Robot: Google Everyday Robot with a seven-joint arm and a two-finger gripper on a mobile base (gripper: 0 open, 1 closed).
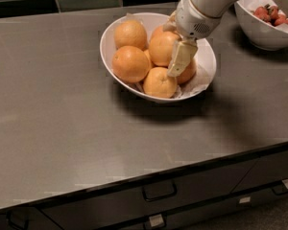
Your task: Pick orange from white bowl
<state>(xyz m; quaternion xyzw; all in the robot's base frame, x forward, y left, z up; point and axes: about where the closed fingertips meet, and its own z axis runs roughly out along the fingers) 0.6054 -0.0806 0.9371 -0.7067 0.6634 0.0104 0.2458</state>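
Note:
The white bowl [109,35] stands on the grey counter, lined with crumpled white paper, and holds several oranges. My gripper [178,61] reaches down into the bowl from the upper right. It rests against the right side of the large, plain-skinned orange [161,47] in the middle of the pile. Behind the gripper, another orange [188,73] is partly hidden. A smaller orange with a dark stem dimple [159,82] lies at the front of the bowl, just below the gripper. Two more oranges [130,63] lie on the left side.
Another white bowl with red berries [264,28] stands at the back right, close to my arm. The grey counter [62,119] runs to a front edge with drawers [159,191] beneath. Dark tiles line the back wall.

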